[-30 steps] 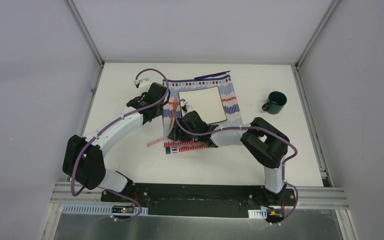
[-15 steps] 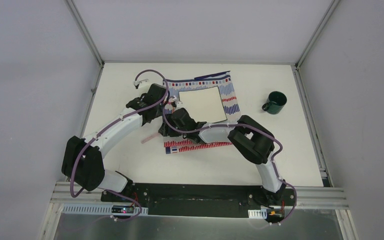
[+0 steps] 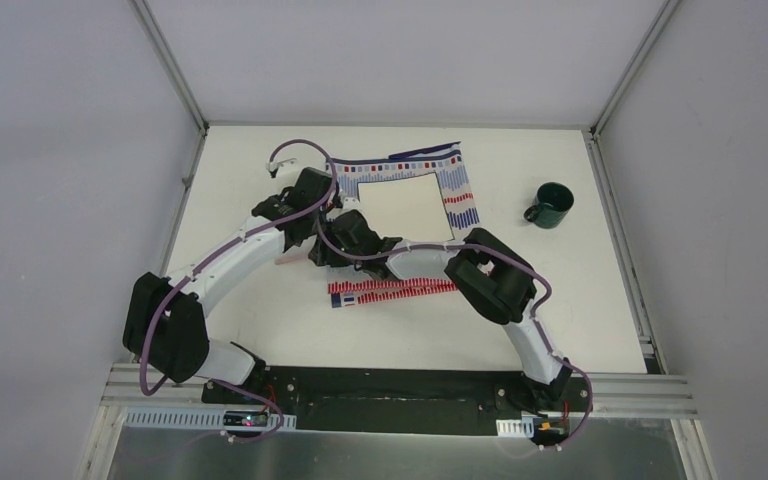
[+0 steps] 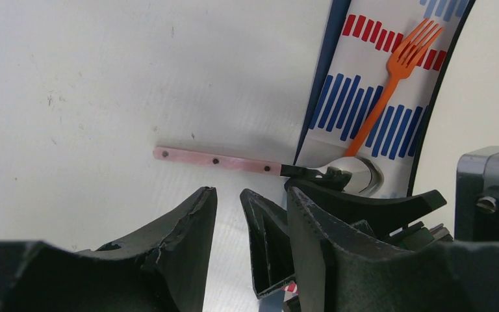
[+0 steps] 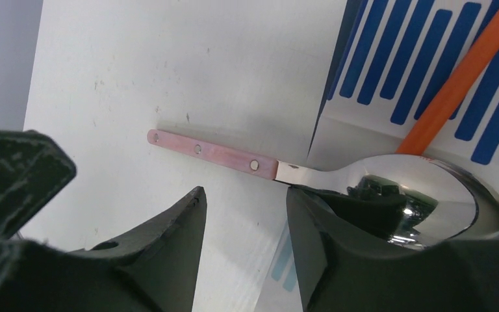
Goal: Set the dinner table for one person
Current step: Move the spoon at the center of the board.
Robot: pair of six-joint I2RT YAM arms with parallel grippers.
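Spoon [image 5: 234,156] has slid left, handle now off the cloth [image 4: 357,97] onto the table [image 4: 104,78] (lying crosswise, probably needs straightening). Right gripper [image 5: 245,195] spread over it, left gripper [image 4: 229,195] part-spread, empty.

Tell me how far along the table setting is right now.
Done: the striped cloth lies on the dinner table, the white plate sits on it, and the orange fork lies on the cloth. In hand: the left end effector and right end effector sit open at the pink-handled spoon, which straddles the cloth's edge. Remaining: placing the spoon, and likely bringing the green mug, standing apart at the right.
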